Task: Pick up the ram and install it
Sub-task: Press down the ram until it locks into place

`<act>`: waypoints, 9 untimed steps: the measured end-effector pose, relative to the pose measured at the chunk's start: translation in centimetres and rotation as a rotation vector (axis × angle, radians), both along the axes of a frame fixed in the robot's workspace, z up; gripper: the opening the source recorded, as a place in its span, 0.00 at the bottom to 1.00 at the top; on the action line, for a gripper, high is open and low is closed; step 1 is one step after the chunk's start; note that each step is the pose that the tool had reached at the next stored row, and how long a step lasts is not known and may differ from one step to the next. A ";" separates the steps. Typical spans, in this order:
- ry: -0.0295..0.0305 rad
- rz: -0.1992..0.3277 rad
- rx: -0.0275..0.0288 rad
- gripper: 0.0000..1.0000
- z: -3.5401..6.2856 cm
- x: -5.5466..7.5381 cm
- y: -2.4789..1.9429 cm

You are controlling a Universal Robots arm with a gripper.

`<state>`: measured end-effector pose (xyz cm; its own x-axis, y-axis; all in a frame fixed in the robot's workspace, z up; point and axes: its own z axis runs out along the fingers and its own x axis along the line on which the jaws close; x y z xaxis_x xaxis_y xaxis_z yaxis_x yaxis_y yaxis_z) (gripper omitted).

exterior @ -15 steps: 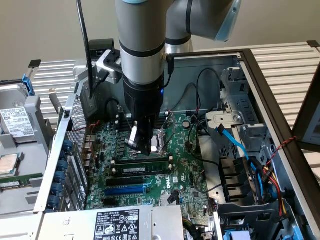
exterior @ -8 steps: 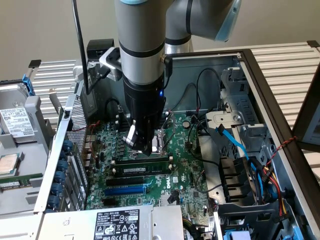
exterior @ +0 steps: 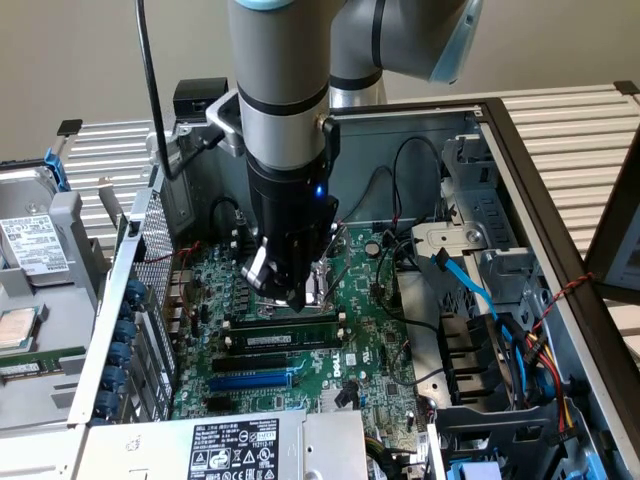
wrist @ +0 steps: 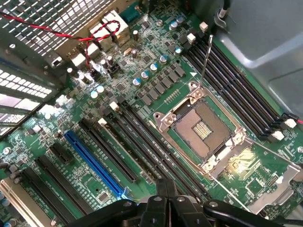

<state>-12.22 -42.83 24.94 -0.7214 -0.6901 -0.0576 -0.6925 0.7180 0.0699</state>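
Exterior view: the pincer (exterior: 296, 292) hangs low over the motherboard (exterior: 390, 400) inside the open computer case (exterior: 520, 150), and its fingers are fully closed with nothing between them. Just below the fingertips, toward the power supply (exterior: 240, 445), a green stick with a white label lies seated in one of the black slots (exterior: 285, 360); I judge this is the ram (exterior: 290, 340), already standing in its slot. A blue slot (exterior: 250, 380) lies a bit farther in the same direction. Behind the pincer sits the open CPU socket (exterior: 320, 285).

In the wrist view the closed pincer (wrist: 165, 201) is directly above the long black slots (wrist: 142, 137), with the CPU socket (wrist: 206, 127) beside them and the blue slot (wrist: 92, 161) on the other side.

The ram looks light, thin and stiff, but I think it is fragile: the chips and gold contacts should not be squeezed. The safest hold seems to be on the long upper edge, near the middle, flat faces between the fingers
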 end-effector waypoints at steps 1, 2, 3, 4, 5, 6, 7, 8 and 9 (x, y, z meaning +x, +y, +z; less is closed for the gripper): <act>0.0000 -0.017 0.0001 0.11 0.00 0.0 0.00; 0.0000 -0.035 0.0001 0.11 -0.01 0.0 0.00; 0.0000 -0.053 0.0000 0.11 -0.01 0.0 0.00; 0.0000 -0.071 0.0000 0.11 -0.01 0.0 0.00; 0.0000 -0.089 0.0000 0.11 -0.02 0.0 0.00; 0.0000 -0.107 0.0000 0.11 -0.02 0.0 0.00; 0.0000 -0.124 0.0001 0.11 -0.03 0.0 0.00; 0.0000 -0.143 0.0000 0.11 -0.03 0.0 0.00; 0.0000 -0.160 0.0001 0.11 -0.03 0.0 0.00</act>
